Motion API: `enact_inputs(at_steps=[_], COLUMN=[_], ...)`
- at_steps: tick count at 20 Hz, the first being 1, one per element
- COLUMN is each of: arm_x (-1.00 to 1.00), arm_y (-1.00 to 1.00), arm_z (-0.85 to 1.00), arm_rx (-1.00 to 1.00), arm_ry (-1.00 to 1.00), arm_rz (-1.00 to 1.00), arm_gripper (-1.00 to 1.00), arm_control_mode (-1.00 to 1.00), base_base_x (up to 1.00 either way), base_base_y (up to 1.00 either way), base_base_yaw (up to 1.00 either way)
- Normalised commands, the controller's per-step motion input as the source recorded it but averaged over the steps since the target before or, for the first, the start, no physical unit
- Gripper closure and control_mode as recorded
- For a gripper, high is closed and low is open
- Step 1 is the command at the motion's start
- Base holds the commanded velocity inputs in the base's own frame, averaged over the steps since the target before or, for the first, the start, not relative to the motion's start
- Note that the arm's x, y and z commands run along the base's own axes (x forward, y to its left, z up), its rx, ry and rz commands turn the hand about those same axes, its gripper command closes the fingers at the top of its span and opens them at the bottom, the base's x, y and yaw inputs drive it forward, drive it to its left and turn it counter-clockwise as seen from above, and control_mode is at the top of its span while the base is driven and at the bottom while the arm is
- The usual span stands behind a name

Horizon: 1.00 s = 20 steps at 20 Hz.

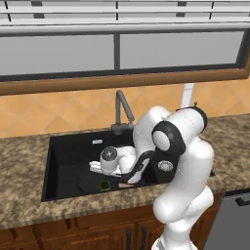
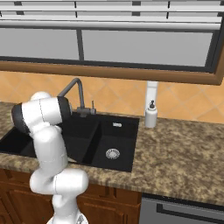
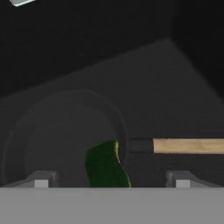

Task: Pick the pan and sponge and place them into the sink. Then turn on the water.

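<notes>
Pan: round, black and shallow, lying flat on the floor of the sink's large basin; in the hand view its rim curves from 9 o'clock over to 3 o'clock, and in the left base view it is a dark disc at the gripper's 7 o'clock.
Pan handle: thin and light brown, running out flat from the pan's rim toward 3 o'clock in the hand view, over the basin floor.
Sponge: green block with a yellowish edge, sitting at the pan's rim on its 5 o'clock side in the hand view, between the two finger tips but well below them; in the left base view it is a small green spot just below the hand.
Gripper: hovering over the pan and sponge, its jaws spread wide with both finger tips well above the sponge and nothing clamped.
Sink: black double-bowl, set into the tabletop; the small basin's silver drain lies at its centre.
Faucet: dark grey and angular, standing at the sink's 12 o'clock edge.
Tabletop: speckled brown stone around the sink.
Soap dispenser: white bottle standing upright on the tabletop, at 2 o'clock of the small basin.
</notes>
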Motion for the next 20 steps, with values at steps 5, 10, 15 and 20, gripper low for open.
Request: enact_inputs(at_steps=[5,10,15,20], arm_x=[-0.29,-0.46,-0.58,-0.59], arm_y=[0.36,0.41,0.27,0.04], arm_z=[1.0,1.0,1.0,1.0], arm_rx=[0.0,0.0,0.0,0.0], arm_ry=[0.0,0.0,0.0,0.0], arm_rz=[-0.08,-0.05,-0.06,-0.07], arm_gripper=[-1.0,-1.0,-1.0,-1.0], arm_control_mode=[-1.0,-1.0,-1.0,-1.0], base_base_x=[0.0,0.0,0.0,0.0], base_base_y=[0.0,0.0,0.0,0.0], base_base_yaw=[0.0,0.0,0.0,0.0])
